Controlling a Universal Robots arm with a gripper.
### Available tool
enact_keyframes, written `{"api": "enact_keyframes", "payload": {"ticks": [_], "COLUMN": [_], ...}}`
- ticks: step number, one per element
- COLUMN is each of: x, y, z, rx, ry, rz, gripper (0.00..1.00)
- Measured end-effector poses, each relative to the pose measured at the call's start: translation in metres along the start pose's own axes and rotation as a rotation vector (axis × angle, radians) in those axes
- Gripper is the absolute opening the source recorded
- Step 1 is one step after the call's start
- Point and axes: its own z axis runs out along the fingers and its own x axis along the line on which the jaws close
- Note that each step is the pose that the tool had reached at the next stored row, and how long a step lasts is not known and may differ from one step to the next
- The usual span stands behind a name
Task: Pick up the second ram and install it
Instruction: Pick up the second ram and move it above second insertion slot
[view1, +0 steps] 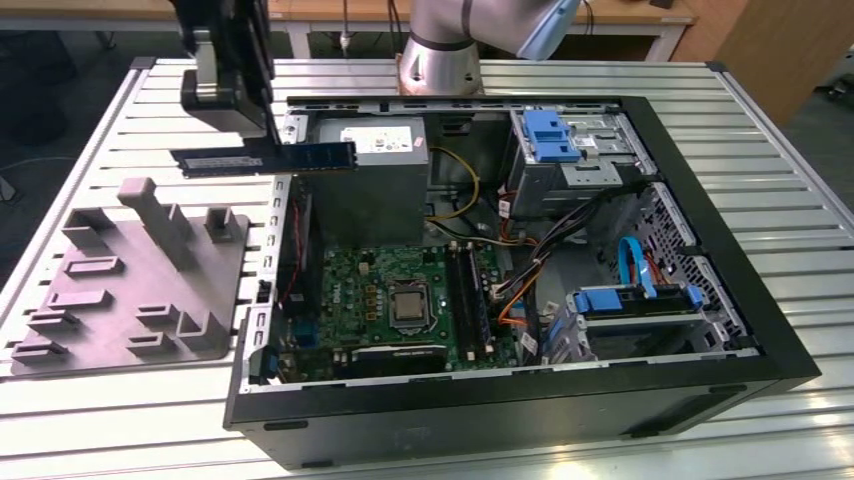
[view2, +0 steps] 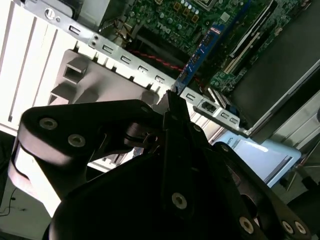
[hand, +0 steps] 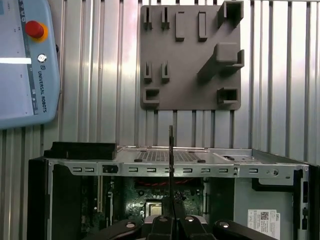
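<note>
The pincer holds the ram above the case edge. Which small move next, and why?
Probably carry it toward the exterior view's right, over the motherboard: the pincer holds the second ram above the case wall, apart from the black slots.

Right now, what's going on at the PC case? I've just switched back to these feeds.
The arm's gripper is shut on the second ram and holds it level in the air, over the wall of the open computer case on the exterior view's left. The stick is not seated yet. The motherboard lies lower down inside the case, apart from it. The grey holder plate sits on the slatted table beside the case.
</note>
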Motion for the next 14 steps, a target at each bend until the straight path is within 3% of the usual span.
{"api": "enact_keyframes", "payload": {"ticks": [14], "x": [0.0003], "y": [-0.0323], "z": [0.0013], "rx": [0.0000], "ry": [0.0001], "rz": [0.000], "gripper": [0.11]}}
